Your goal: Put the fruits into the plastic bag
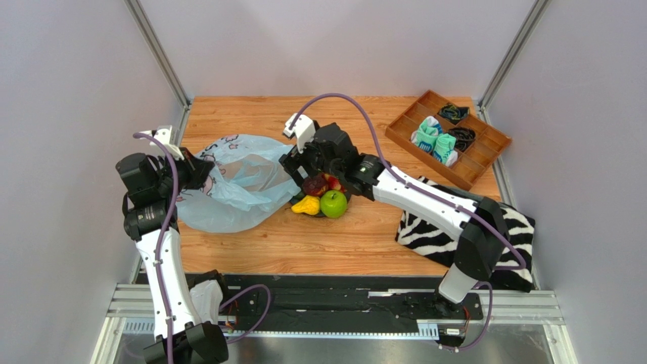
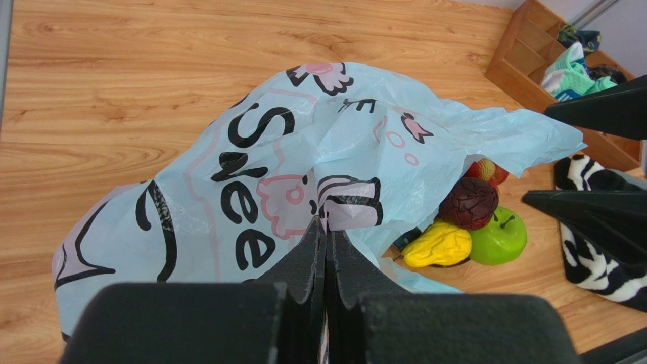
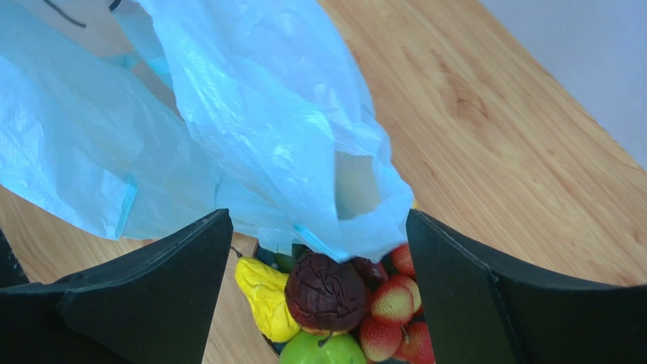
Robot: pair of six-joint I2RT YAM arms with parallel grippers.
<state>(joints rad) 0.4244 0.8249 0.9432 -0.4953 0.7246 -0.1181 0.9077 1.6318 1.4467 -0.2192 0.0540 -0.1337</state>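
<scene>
Left gripper (image 2: 325, 235) clamps plastic bag (image 2: 250, 167); right gripper (image 3: 316, 227) open above fruits (image 3: 328, 297) — bag flap overhanging fruits could get pinched instead.

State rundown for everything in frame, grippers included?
plastic bag: crumpled, held up
fruits: piled outside the bag
left gripper: shut on the plastic bag
right gripper: open, above the fruits
wooden tray: some compartments filled
zebra-striped cloth: folded

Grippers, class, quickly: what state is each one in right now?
Left gripper: closed, pinching the plastic bag.
Right gripper: open, empty, poised over the fruits.
</scene>
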